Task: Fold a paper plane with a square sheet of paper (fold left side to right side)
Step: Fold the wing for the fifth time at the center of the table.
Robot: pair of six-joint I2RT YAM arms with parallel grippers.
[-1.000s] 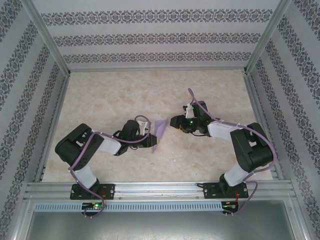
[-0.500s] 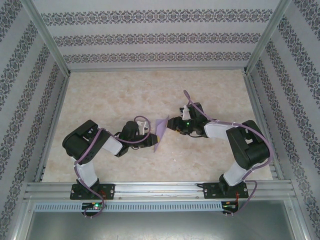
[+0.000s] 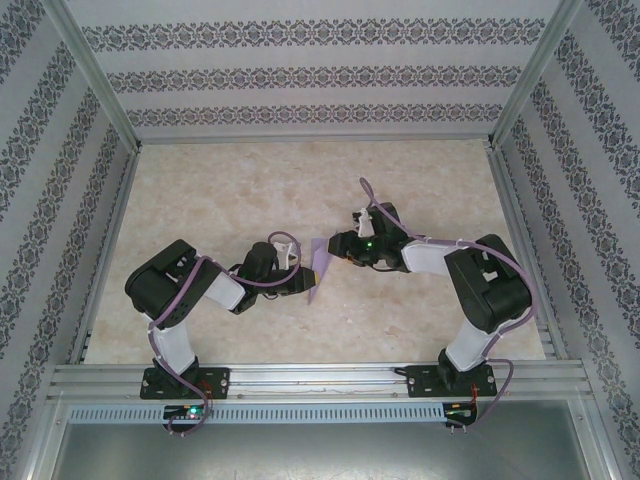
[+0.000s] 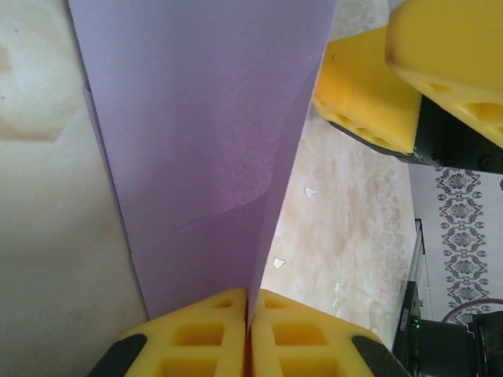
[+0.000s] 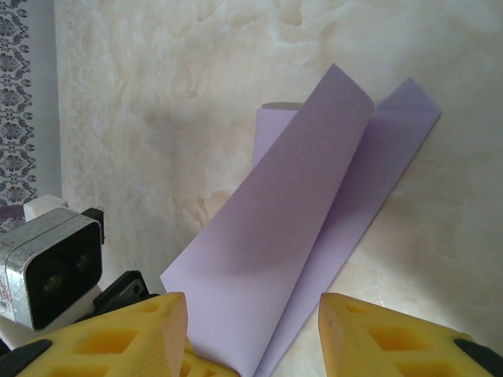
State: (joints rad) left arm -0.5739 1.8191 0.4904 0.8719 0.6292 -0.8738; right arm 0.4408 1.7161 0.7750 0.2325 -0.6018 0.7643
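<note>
Fold looks half-done, centre frame: L gripper [image 4: 250, 312] jaws pinching lilac sheet [image 5: 306, 236], R gripper [image 5: 251, 318] jaws wide apart beside it, prob. must grab free edge next.

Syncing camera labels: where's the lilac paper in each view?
Top external: paper just below picture centre.
Left wrist: paper upper left to centre, pinched at bottom by left gripper.
Right wrist: paper at centre, folded over.
Shared landmark: the open right gripper, yellow, beside the paper.

Arms [image 3: 215, 290] are black with white forearm shells; purple cables [image 3: 165, 310] trail along them; left gripper [image 4: 249, 305] and right gripper [image 5: 251, 314] have yellow hollow-celled fingers [image 5: 377, 334].
</note>
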